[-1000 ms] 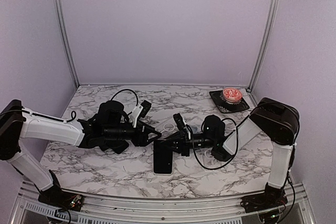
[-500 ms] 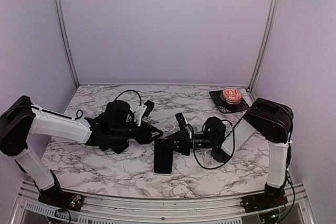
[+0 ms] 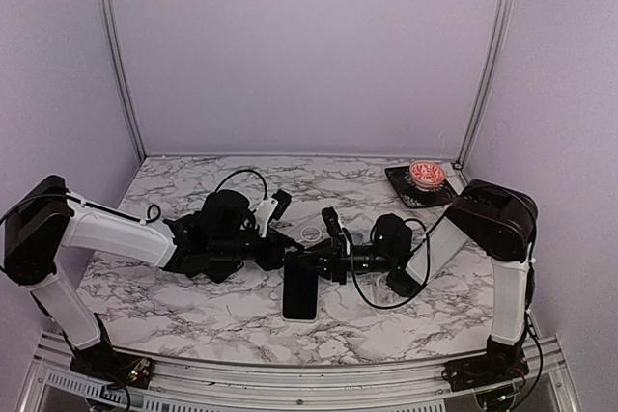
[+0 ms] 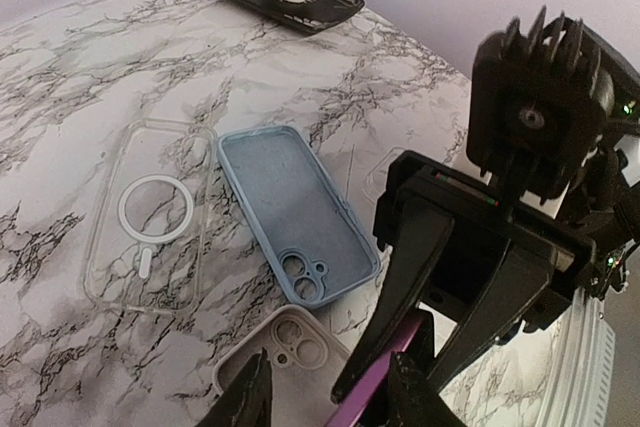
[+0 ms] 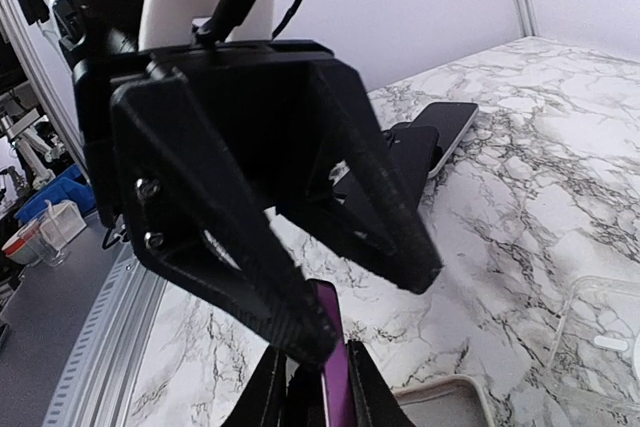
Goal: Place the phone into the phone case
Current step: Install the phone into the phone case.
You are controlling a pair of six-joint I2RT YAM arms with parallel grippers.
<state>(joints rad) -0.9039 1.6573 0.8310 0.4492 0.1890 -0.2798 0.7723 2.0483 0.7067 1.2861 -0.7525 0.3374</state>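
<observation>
My right gripper (image 5: 318, 392) is shut on a purple phone (image 5: 335, 377), held on its thin edge just above the table. The left gripper (image 4: 330, 397) is open, and its fingers straddle that purple phone (image 4: 378, 387) from the opposite side. The two grippers meet tip to tip, left gripper (image 3: 283, 254) against right gripper (image 3: 307, 262). Right under them lies an empty beige phone case (image 4: 290, 352), inside up, camera cut-outs showing. A blue phone case (image 4: 290, 207) and a clear phone case (image 4: 150, 212) lie just beyond it.
The purple phone (image 3: 300, 294) shows a dark screen and white rim in front of the grippers. A red-patterned bowl (image 3: 427, 174) sits on a black tray (image 3: 406, 195) at the back right corner. Walls close the back and both sides.
My left arm has reached further right until its fingers enclose the purple phone, and its jaws have narrowed. The right arm has barely moved.
</observation>
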